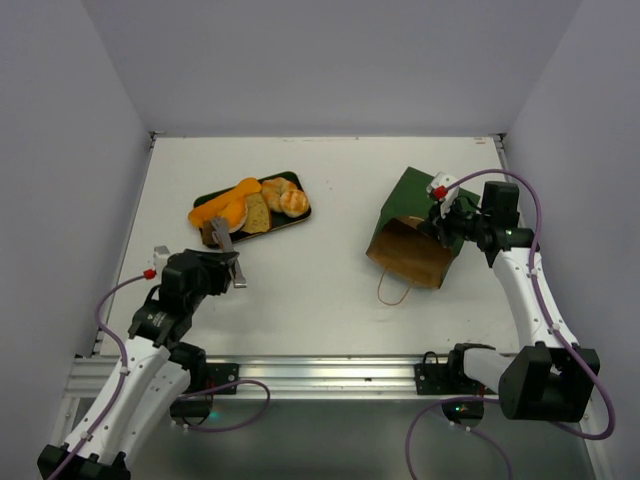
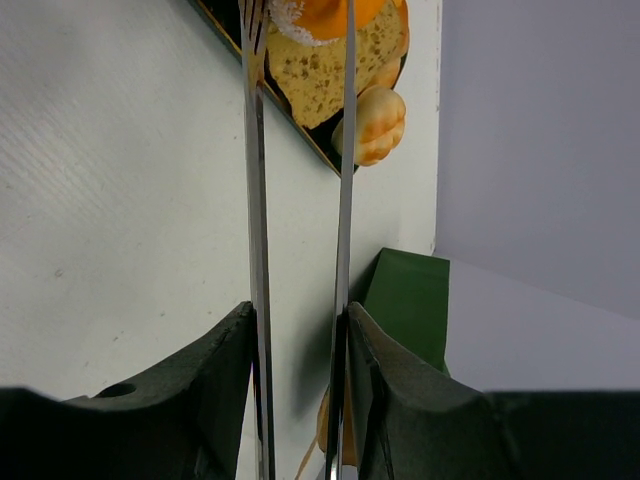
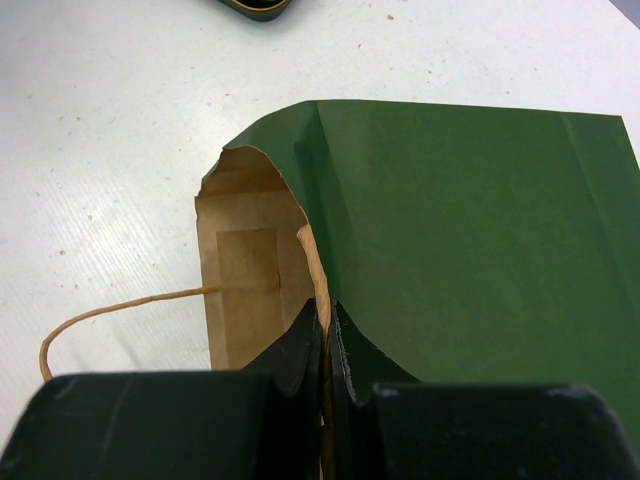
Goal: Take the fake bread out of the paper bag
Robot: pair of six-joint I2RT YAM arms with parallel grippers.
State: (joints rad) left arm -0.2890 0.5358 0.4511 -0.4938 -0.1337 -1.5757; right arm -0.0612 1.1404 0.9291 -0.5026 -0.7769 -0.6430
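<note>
The fake bread lies on a dark green tray (image 1: 292,177): a long orange loaf (image 1: 225,205), a tan slice (image 1: 257,212) and golden rolls (image 1: 286,197). A dark brown chunk shows too. My left gripper (image 1: 226,264) holds metal tongs (image 1: 220,238) whose tips reach the tray's near edge. In the left wrist view (image 2: 300,330) the tong blades (image 2: 258,200) stand apart with nothing between them, pointing at the slice (image 2: 315,70) and a roll (image 2: 375,125). The paper bag (image 1: 415,225) lies on its side, mouth toward me. My right gripper (image 1: 447,215) is shut on its rim (image 3: 322,275).
The bag's twine handle (image 1: 392,292) loops onto the table in front of its mouth and shows in the right wrist view (image 3: 110,312). The bag's brown inside (image 3: 245,290) shows no bread. White walls enclose the table at left, back and right.
</note>
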